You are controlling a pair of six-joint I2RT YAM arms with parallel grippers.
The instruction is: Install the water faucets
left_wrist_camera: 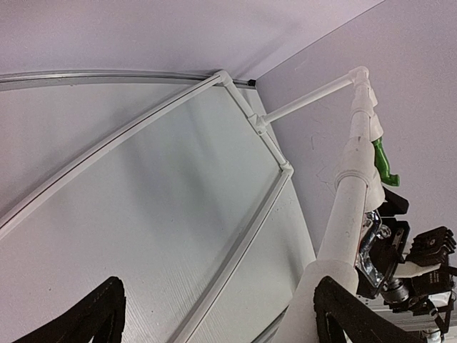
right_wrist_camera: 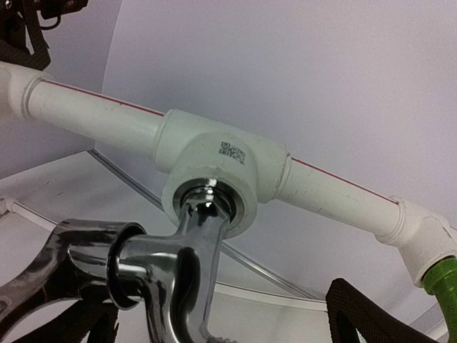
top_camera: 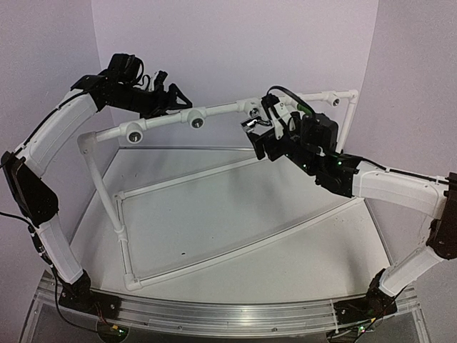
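Note:
The chrome water faucet [right_wrist_camera: 168, 268] has its stem in the mouth of a white tee fitting [right_wrist_camera: 221, 161] on the top rail. My right gripper [right_wrist_camera: 221, 314] is open around it; the right finger [right_wrist_camera: 360, 314] stands clear of the metal. From above, that gripper [top_camera: 255, 130] sits just below the rail with the chrome faucet [top_camera: 250, 123] at its tips. The green faucet [left_wrist_camera: 382, 161] sticks out of the rail further along, its base also showing in the right wrist view [right_wrist_camera: 444, 286]. My left gripper [top_camera: 173, 96] is open behind the rail, one finger [left_wrist_camera: 346, 314] against a pipe fitting [left_wrist_camera: 325, 275], holding nothing.
The white pipe frame [top_camera: 118, 214] stands on the table, with its base rails [top_camera: 235, 250] lying flat. Two open tee fittings [top_camera: 133, 131] [top_camera: 196, 120] sit on the left part of the top rail, and an elbow [top_camera: 334, 100] at its right end. Purple walls close in behind.

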